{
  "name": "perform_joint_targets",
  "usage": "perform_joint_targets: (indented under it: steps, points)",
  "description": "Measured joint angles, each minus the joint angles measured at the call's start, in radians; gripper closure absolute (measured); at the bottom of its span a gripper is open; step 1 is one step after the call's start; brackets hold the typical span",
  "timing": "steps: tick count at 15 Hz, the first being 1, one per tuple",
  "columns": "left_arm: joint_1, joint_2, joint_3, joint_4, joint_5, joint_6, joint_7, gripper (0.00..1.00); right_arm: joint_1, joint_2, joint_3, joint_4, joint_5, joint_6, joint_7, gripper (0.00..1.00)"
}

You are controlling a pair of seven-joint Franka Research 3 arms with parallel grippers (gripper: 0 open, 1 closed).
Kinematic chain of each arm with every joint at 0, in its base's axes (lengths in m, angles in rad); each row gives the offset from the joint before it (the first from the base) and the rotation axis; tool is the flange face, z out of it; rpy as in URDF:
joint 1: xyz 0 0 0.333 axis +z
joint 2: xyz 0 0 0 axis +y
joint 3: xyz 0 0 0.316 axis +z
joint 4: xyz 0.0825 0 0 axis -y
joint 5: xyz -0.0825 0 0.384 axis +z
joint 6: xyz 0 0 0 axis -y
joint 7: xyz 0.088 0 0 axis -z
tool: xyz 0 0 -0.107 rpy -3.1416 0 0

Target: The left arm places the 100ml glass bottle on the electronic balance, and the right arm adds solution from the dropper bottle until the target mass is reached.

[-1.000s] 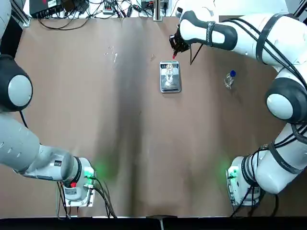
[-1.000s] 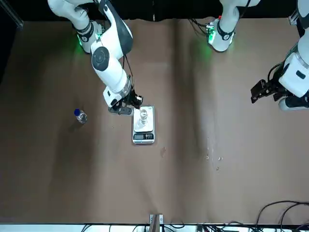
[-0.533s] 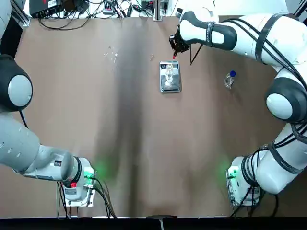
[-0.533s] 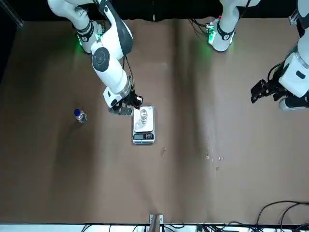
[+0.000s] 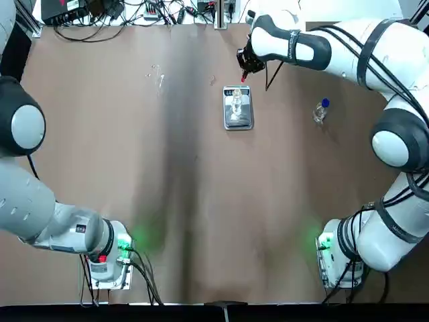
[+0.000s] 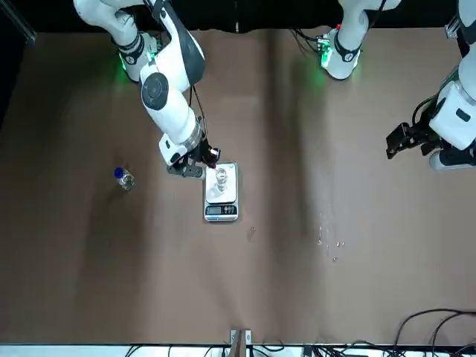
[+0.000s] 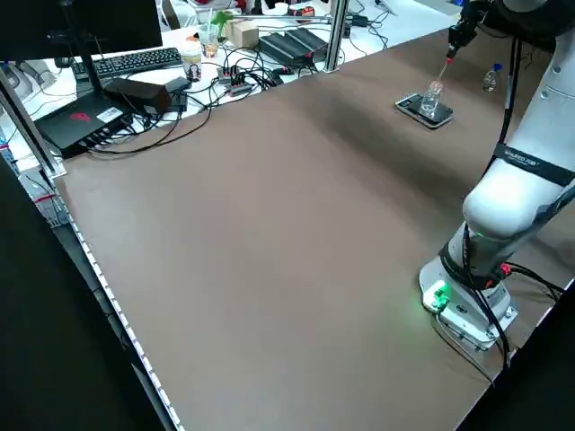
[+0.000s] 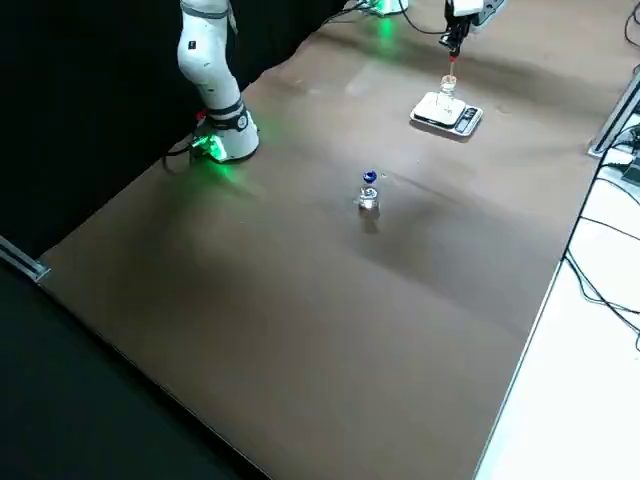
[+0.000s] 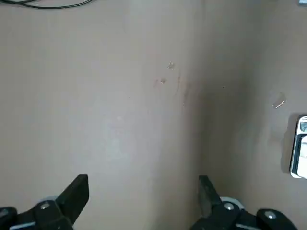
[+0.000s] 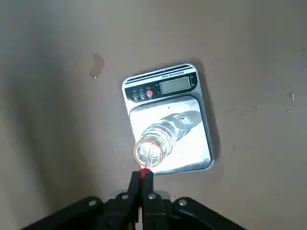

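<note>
A broad brown table (image 5: 201, 201) filled most of the scene, with a white desk behind its far edge holding a monitor (image 7: 90, 31), a keyboard (image 7: 137, 62) and tangled black cables (image 7: 225, 85). Small wet spots (image 10: 97, 64) marked the tabletop near the scale.

The electronic balance (image 10: 168, 124), flat and silver, lay toward the far side of the table, its dark display end turned away from the robot. Its reading could not be made out. On its metal plate stood the 100ml glass bottle (image 10: 156, 143), clear, upright and uncapped, its round mouth open.

The right arm (image 5: 375, 40), with black cables along it, reached out to the balance and bent down there. The right gripper (image 10: 142, 179) hovered just above the bottle, its 2 fingers closed together on the red top of a thin clear dropper (image 8: 452, 68). The dropper pointed down at the bottle's mouth; how deep it reached could not be told.

To the right of the balance, well apart from it, the blue-capped bottle (image 8: 369, 192) stood upright on the table, small and clear.

The left arm (image 5: 53, 208) was parked at the robot's left side. The left gripper (image 9: 144, 201) was above the table there, its 2 fingers spread wide with only tabletop visible between them.
</note>
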Motion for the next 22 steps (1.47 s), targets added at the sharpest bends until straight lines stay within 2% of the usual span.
perform_joint_targets:
  steps: [7, 13, 16, 19, 22]
  points:
    - [0.0, 0.0, 0.0, 0.0, 0.0, 0.0, 0.0, 0.0, 0.0, -0.031, -0.003, 0.023, 0.0, -0.024, 0.018, 0.96]
    - [0.0, 0.0, 0.0, -0.001, 0.0, 0.0, 0.0, 0.0, -0.042, -0.058, -0.025, 0.117, -0.003, -0.191, 0.033, 0.96]
    - [0.0, 0.0, 0.0, -0.001, 0.0, 0.0, 0.0, 0.0, -0.094, -0.079, -0.049, 0.127, -0.037, -0.264, 0.033, 0.96]
    - [0.0, 0.0, 0.0, -0.001, 0.0, 0.0, 0.0, 0.0, -0.136, -0.102, -0.093, 0.127, -0.076, -0.359, 0.022, 0.96]
    - [0.0, 0.0, 0.0, -0.001, 0.0, 0.0, 0.0, 0.0, -0.195, -0.118, -0.11, 0.127, -0.114, -0.425, -0.038, 0.96]
